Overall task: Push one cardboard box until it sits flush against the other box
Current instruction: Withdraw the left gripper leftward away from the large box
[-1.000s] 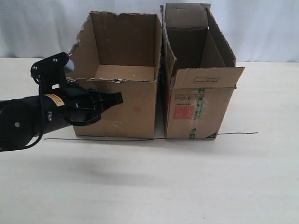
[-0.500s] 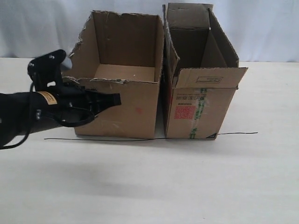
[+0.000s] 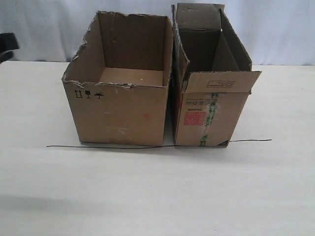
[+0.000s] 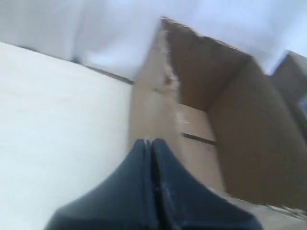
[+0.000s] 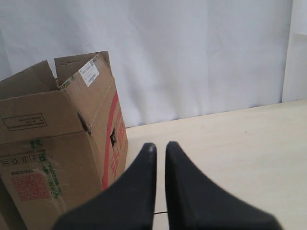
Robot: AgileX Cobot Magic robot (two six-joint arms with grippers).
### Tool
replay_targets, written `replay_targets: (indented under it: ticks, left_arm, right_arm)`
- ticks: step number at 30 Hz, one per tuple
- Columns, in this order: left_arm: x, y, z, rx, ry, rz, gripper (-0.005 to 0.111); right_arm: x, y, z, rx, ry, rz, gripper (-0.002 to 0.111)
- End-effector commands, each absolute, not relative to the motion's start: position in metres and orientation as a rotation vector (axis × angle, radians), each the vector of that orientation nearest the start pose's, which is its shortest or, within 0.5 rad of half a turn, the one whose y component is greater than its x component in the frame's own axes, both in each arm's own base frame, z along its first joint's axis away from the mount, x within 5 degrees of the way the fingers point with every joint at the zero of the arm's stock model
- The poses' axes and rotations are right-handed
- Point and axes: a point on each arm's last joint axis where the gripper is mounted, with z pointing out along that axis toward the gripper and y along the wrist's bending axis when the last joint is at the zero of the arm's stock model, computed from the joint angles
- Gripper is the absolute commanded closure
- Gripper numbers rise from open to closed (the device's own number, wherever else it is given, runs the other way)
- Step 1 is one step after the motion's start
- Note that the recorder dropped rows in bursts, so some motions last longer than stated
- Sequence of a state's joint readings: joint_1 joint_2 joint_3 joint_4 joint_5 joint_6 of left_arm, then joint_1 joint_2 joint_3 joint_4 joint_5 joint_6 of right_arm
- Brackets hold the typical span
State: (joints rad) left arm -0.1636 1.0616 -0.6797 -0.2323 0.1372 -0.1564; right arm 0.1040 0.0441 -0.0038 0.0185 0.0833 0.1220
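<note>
The cardboard box (image 3: 120,83), wide, with a torn rim and small black symbols, stands left of centre on the table. Its right wall stands against the other box (image 3: 209,83), narrower with flaps and a red label; only a thin slit shows between them low down. My left gripper (image 4: 148,142) is shut and empty, hanging off the wide box's (image 4: 225,120) outer left wall without touching it. Only a dark bit of that arm (image 3: 6,46) shows at the exterior view's left edge. My right gripper (image 5: 160,145) is shut on nothing, beside the other box (image 5: 53,143).
A thin black line (image 3: 98,146) runs across the pale table (image 3: 157,196) just in front of both boxes. A white curtain (image 3: 275,29) hangs behind them. Bare tabletop lies to the right of the flapped box (image 5: 230,143).
The left arm, which was at the wide box's front left corner, has pulled back to the left and nearly left the exterior view. Both boxes shifted slightly right, then stayed still.
</note>
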Motion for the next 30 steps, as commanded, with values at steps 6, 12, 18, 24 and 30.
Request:
replay_targets:
  ticks: [6,12,18,24,30]
  left_arm:
    - [0.282,0.002,0.254,-0.261,2.283,-0.201,0.107]
    - [0.334,-0.003,0.239,-0.084,2.397,-0.318,0.107]
    - [0.373,0.007,0.222,-0.1,2.471,-0.502,0.107]
    - [0.393,0.007,0.201,-0.125,2.484,-0.486,0.107]
    - [0.403,-0.018,0.172,-0.065,2.53,-0.493,0.107]
  right_arm:
    - [0.059,0.006,0.204,0.029,1.605,0.179,0.103]
    - [0.059,0.006,0.204,0.029,1.605,0.179,0.103]
    - [0.059,0.006,0.204,0.029,1.605,0.179,0.103]
    - [0.059,0.006,0.204,0.029,1.605,0.179,0.103]
    - [0.059,0.006,0.204,0.029,1.605,0.179,0.103]
